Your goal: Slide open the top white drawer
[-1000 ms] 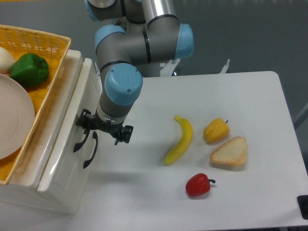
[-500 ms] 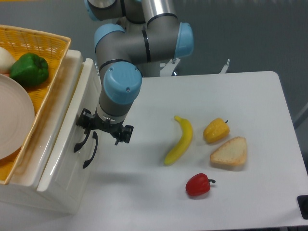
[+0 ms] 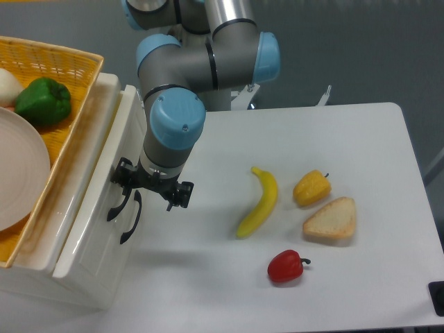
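The white cabinet stands at the left edge of the table. The top white drawer [image 3: 99, 225] is the front panel just under the cabinet's rim, and it stands a little out from the body. Its black curved handle [image 3: 114, 207] runs up under my gripper [image 3: 151, 185]. My gripper hangs right at the drawer front, over the upper ends of both black handles. Its fingertips are hidden under its own body, so I cannot tell if they hold the handle.
The lower drawer's handle [image 3: 130, 220] is beside the top one. A yellow wicker basket [image 3: 66, 149] on the cabinet holds a plate and a green pepper [image 3: 43, 101]. On the table lie a banana [image 3: 259, 202], a yellow pepper [image 3: 311, 189], bread [image 3: 331, 220] and a red pepper [image 3: 286, 266].
The gripper, the drawer front and the basket have all crept a few pixels to the right. Nothing on the table has moved.
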You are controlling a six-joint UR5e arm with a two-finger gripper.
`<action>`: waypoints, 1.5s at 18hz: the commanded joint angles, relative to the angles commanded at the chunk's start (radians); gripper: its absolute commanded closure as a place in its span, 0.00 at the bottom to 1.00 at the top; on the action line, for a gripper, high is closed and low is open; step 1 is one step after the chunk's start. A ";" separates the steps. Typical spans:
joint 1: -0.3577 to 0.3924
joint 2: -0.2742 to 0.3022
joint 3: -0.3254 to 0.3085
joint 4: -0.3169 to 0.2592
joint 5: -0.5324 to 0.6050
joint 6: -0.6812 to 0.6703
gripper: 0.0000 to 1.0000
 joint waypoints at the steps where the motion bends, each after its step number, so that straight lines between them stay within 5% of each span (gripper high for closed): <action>1: 0.002 0.000 0.002 0.000 0.002 0.000 0.00; 27: 0.092 -0.018 0.021 0.020 0.003 0.037 0.00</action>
